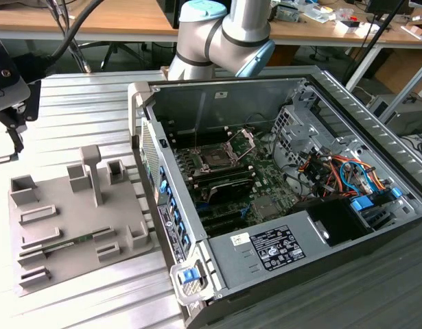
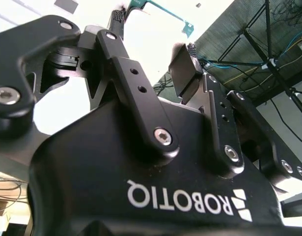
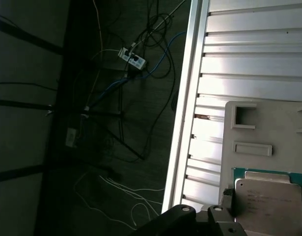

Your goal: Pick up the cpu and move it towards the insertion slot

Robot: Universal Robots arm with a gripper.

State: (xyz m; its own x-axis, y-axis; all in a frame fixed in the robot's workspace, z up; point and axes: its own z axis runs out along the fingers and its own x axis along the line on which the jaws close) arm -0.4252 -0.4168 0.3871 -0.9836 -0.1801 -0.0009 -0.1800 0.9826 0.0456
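CPU [image 3: 268, 206]: a flat square chip with a silvery top and a green rim. It is held in the gripper's fingertips, well above the grey tray [image 3: 249, 142] and the ribbed metal table [image 3: 249, 64]. Dark parts of the gripper [image 2: 154, 29] show just beside the chip in the first wrist view. In the second wrist view the two black fingers [image 2: 136, 83] stand apart with the chip clamped between them, and a thin green edge [image 2: 188, 27] shows just beyond their tips. In the exterior view the insertion slot [image 1: 214, 159], dark-centred with its metal bracket [image 1: 246, 140] tilted up, sits on the green motherboard [image 1: 265, 178] inside the open computer case [image 1: 293, 253]. The case stands on the table just beside the tray, on the exterior view's right. The arm [image 1: 224, 34] rises behind the case.
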